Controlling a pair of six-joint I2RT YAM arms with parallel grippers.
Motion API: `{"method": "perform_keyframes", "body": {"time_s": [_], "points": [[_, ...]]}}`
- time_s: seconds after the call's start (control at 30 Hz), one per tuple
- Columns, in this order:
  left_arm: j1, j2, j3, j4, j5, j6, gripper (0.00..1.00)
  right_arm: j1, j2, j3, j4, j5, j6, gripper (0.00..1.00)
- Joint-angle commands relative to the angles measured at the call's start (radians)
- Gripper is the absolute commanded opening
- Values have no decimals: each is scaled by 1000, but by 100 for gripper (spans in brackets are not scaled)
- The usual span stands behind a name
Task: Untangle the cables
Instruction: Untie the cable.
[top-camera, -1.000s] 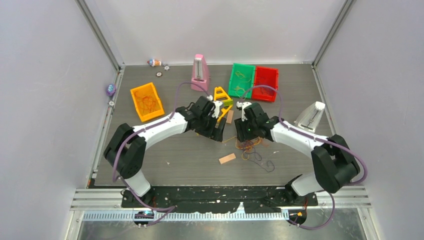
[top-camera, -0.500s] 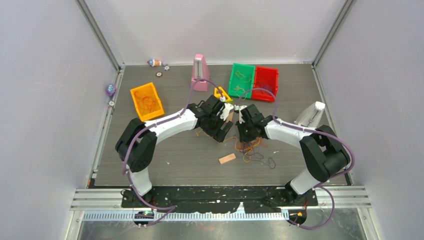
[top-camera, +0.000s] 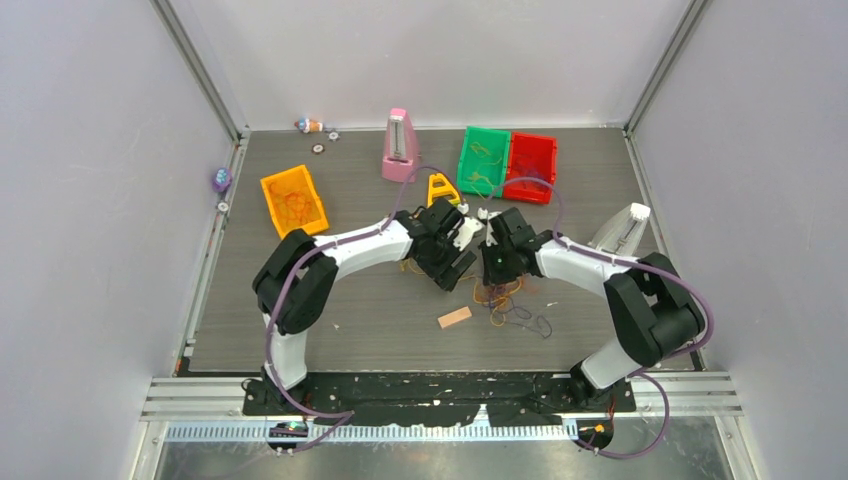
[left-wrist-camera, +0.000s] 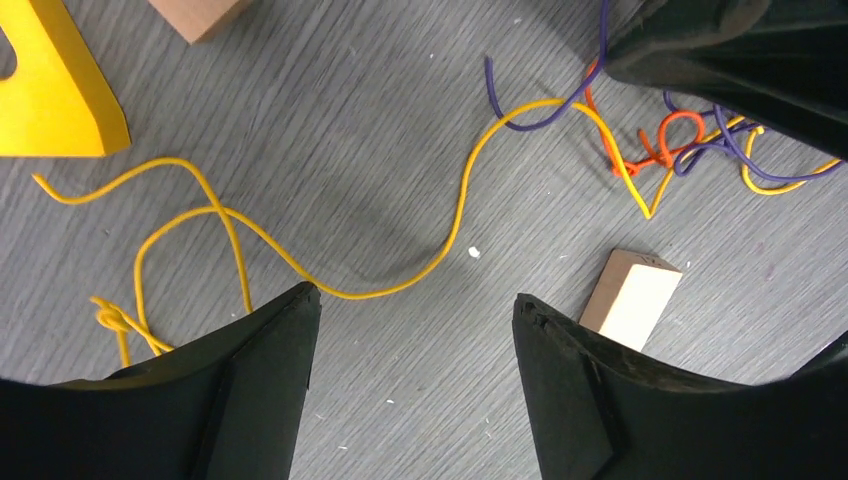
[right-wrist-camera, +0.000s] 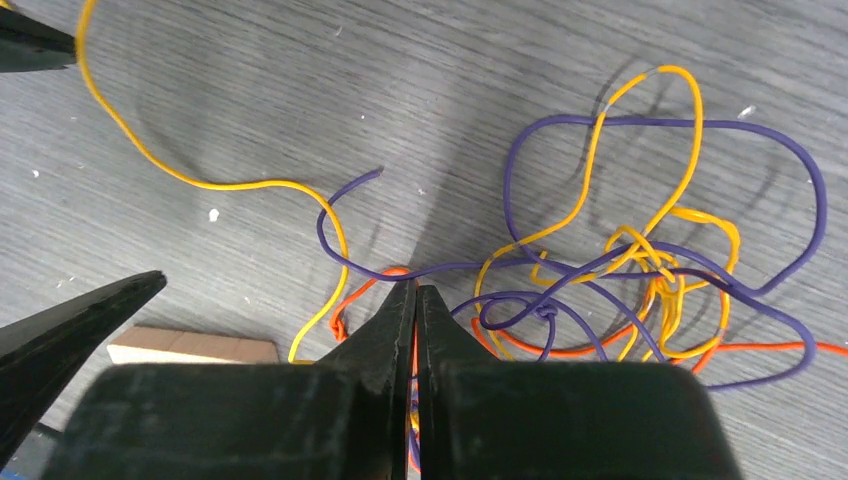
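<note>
The cables (top-camera: 505, 300) lie as a small tangle of orange, yellow and purple strands on the grey table, right of centre. In the right wrist view the tangle (right-wrist-camera: 640, 270) spreads ahead of my right gripper (right-wrist-camera: 415, 292). Its jaws are pressed together at the tangle's left edge with an orange strand (right-wrist-camera: 365, 290) pinched between them. My left gripper (left-wrist-camera: 415, 300) hovers open over a long loose yellow strand (left-wrist-camera: 400, 285) that runs from the tangle (left-wrist-camera: 680, 140). Nothing is between its fingers. Seen from above, the left gripper (top-camera: 456, 268) and the right gripper (top-camera: 492, 274) almost meet.
A tan block (top-camera: 454, 317) lies just in front of both grippers. A yellow triangular piece (top-camera: 443, 188) and a pink metronome (top-camera: 400, 145) stand behind them. Green bin (top-camera: 482, 160) and red bin (top-camera: 530, 167) sit at the back, orange bin (top-camera: 294, 203) left, white metronome (top-camera: 622, 233) right.
My right gripper has shut on a strand at the tangle's edge. The left arm has shifted only slightly, keeping its open gripper close beside the right one.
</note>
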Motion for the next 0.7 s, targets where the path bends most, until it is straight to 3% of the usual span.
{"method": "perform_keyframes", "body": {"time_s": [0.0, 0.27, 0.5, 0.67], "points": [[-20, 15, 5, 63, 2, 29, 71, 10, -113, 12, 61, -139, -23, 5], [-34, 32, -10, 72, -82, 48, 68, -56, -170, -1, 62, -241, 1, 5], [-34, -213, -234, 348, -84, -12, 76, -93, -190, -7, 50, -261, -9, 5], [-34, -290, -294, 409, -35, 18, 76, -105, -213, -10, 37, -264, -17, 5]]}}
